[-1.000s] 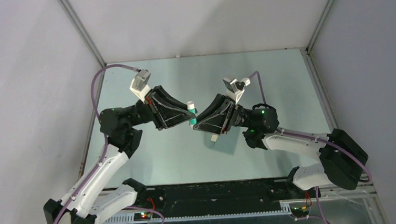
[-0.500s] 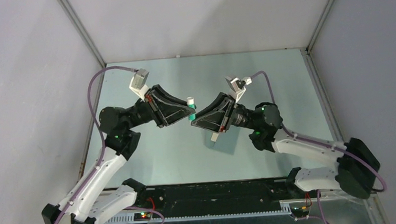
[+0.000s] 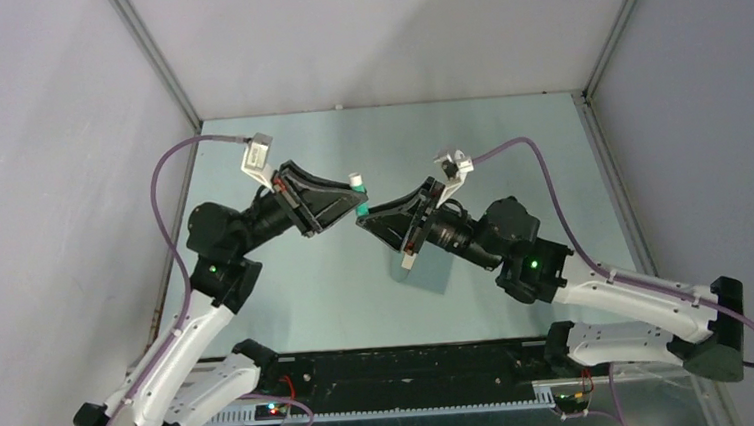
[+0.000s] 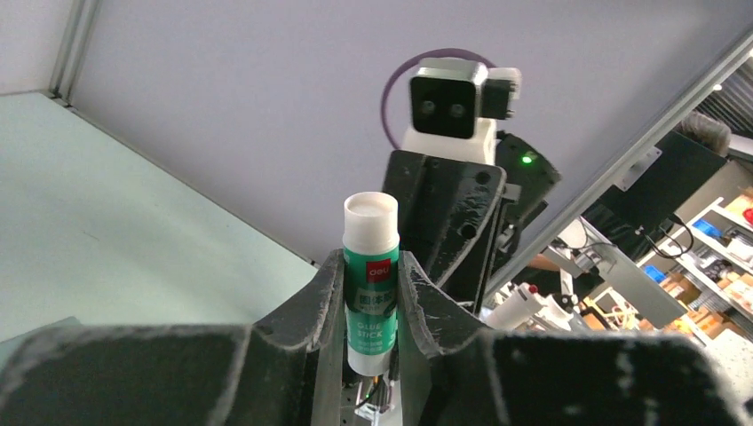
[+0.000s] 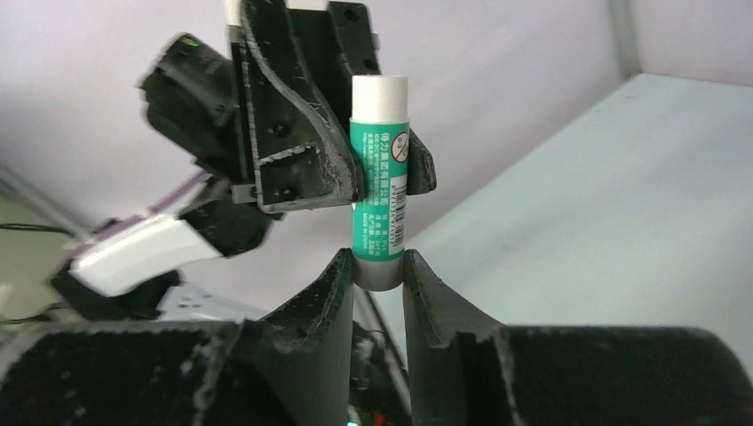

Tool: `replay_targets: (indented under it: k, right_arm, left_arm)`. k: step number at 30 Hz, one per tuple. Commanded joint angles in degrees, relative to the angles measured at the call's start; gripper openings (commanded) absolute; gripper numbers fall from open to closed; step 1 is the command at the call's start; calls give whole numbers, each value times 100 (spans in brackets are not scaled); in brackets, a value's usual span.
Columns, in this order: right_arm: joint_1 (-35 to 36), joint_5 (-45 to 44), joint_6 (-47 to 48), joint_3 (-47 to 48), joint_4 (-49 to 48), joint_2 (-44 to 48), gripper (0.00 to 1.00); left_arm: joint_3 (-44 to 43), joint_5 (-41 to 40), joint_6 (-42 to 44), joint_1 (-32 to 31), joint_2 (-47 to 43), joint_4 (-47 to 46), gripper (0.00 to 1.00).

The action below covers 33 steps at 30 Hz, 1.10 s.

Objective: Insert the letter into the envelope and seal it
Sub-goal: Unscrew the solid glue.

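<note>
Showing pale green tabletop (image 3: 550,161), grey walls (image 3: 51,196) (metal posts (image 3: 157,63) at corners). Pinching white-capped green glue stick (image 4: 370,222): left gripper (image 4: 371,271) mid-label, right gripper (image 5: 377,266) one end.

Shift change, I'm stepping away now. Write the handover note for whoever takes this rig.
Left gripper: shut on the glue stick, around its green body, held up off the table.
Right gripper: shut on one white end of the same stick, facing the left one.
Letter and envelope: neither can be made out in any view.
Done: cannot tell whether the letter is already inside.
Left: judging by the two-handed hold, probably uncapping the stick comes next, then gluing and closing the envelope. Locate the envelope first.
</note>
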<state>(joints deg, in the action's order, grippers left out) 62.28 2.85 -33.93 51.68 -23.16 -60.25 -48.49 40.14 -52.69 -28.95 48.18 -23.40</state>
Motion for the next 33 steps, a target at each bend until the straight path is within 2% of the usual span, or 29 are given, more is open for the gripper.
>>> replay_targets:
  k: [1, 4, 11, 21, 22, 23, 24, 25, 26, 27, 28, 29, 30, 31, 32, 33]
  right_arm:
    - [638, -1530, 1127, 972, 1230, -151, 0]
    - [941, -2524, 1355, 1522, 1952, -491, 0]
    - [1473, -4015, 1985, 2193, 2504, -969, 0]
    - [1895, -5139, 2854, 2531, 2408, -1230, 0]
    - [1900, -5107, 2850, 2526, 2446, -1202, 9]
    - [1901, -5043, 2840, 2468, 2480, -1112, 17]
    - [1888, -4808, 2829, 2403, 2473, -1046, 35]
    - [1869, -4660, 2769, 2209, 2410, -841, 43]
    - [1788, -4181, 2686, 2071, 2297, -708, 56]
    - [1713, -3850, 2395, 1790, 2144, -435, 59]
    - [1455, -3020, 2173, 1633, 2085, -277, 63]
    - [1087, -2549, 1686, 1278, 1874, 53, 64]
    - [848, -1436, 1432, 834, 1454, 346, 64]
    - [379, -913, 873, 615, 1208, 478, 64]
    - [156, -3, 599, 217, 652, 663, 64]
    - [-264, 405, 56, 60, 412, 721, 64]
  left_arm:
    - [-15, -349, 324, 21, -53, 359, 0]
    - [-18, -468, 413, 21, -123, 484, 0]
    - [-4, -572, 505, 23, -181, 657, 0]
    - [15, -642, 522, 16, -223, 706, 0]
    - [15, -654, 522, 19, -227, 705, 0]
    - [2, -667, 522, 20, -232, 710, 0]
    - [-9, -671, 529, 21, -236, 722, 0]
    - [-22, -682, 530, 21, -238, 726, 0]
    - [-30, -687, 527, 21, -234, 721, 0]
    - [-47, -691, 529, 14, -238, 718, 0]
    - [-60, -696, 524, 18, -234, 713, 0]
    - [-74, -688, 515, 20, -227, 700, 0]
    - [-78, -690, 490, 21, -224, 660, 0]
    - [-83, -680, 462, 21, -220, 597, 0]
    - [-82, -668, 398, 17, -221, 568, 0]
    - [-82, -651, 368, 14, -211, 490, 0]
